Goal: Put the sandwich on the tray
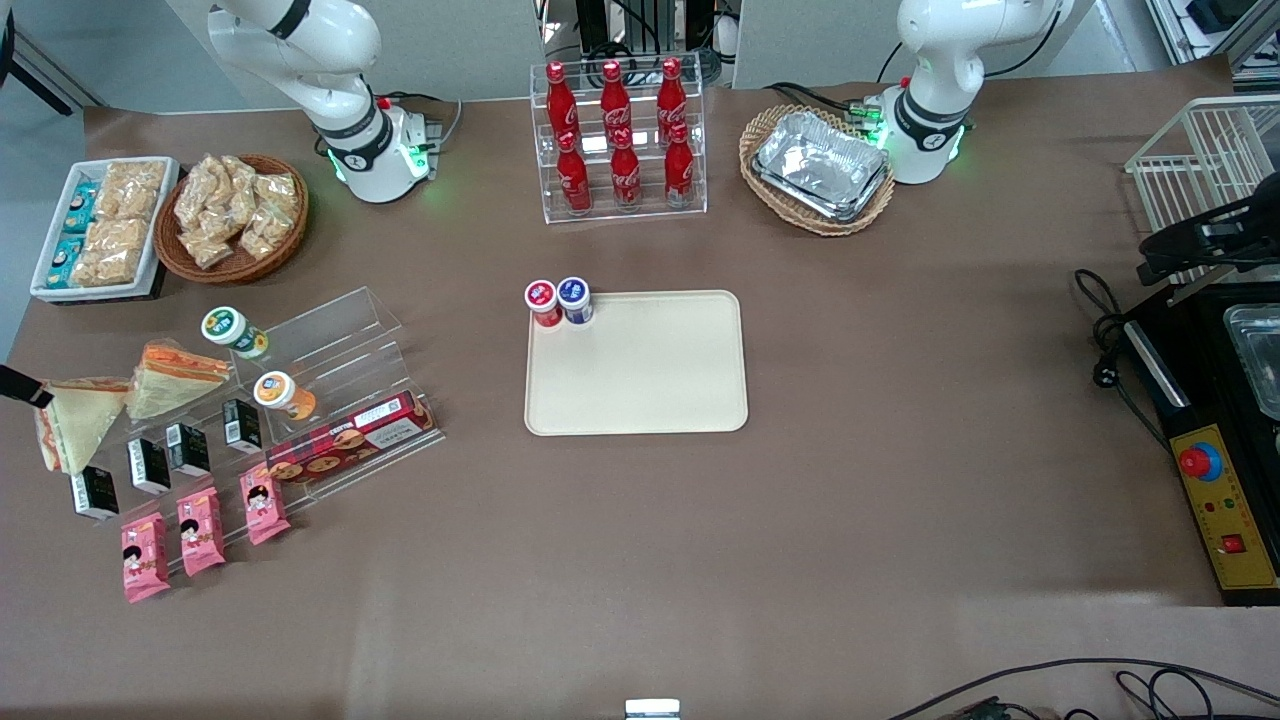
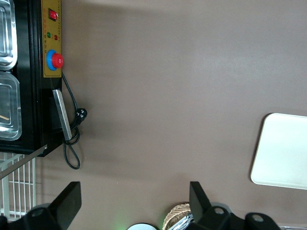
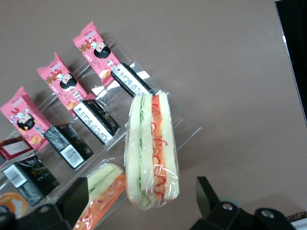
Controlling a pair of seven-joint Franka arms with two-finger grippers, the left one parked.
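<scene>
Gripper hangs over the sandwich, jaws spread wide to take its bread faces; nothing gripped. The sandwich lies on the rack, at the working arm's end. The tray is at front-view centre, well apart.

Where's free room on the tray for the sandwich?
Most of the tray is bare; only its corner holds two capped cups. The acrylic rack near the sandwich is crowded. The end effector hovers over the sandwich, fingers apart.

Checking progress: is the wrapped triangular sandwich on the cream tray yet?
No: sandwich sits on the clear rack; tray holds two small bottles; claw beside the sandwich.
</scene>
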